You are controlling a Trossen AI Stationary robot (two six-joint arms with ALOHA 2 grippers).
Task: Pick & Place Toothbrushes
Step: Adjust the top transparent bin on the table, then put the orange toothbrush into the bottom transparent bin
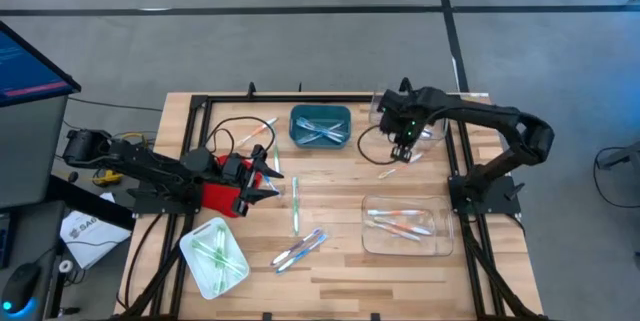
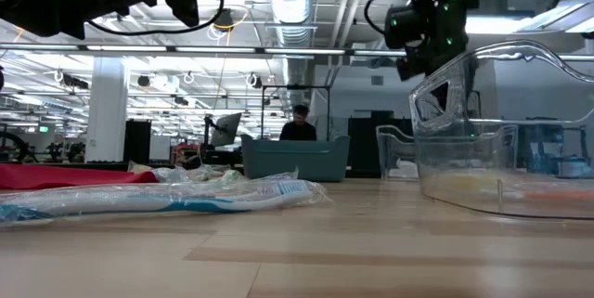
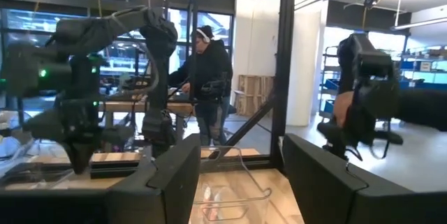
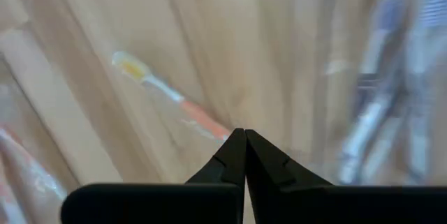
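Observation:
Toothbrushes lie loose on the wooden table: green, blue, purple and orange-red ones. More lie in a blue tub, a clear tray and a white tray. My right gripper hangs shut, pointing down, above the table beside an orange-red toothbrush, with nothing between its fingers. My left gripper waits over the table's left half, open and empty, pointing level toward the right side.
A second clear container stands at the far right corner. Black cables loop over the far left of the table. A wrapped blue toothbrush lies close to the low camera. A person stands beyond the table.

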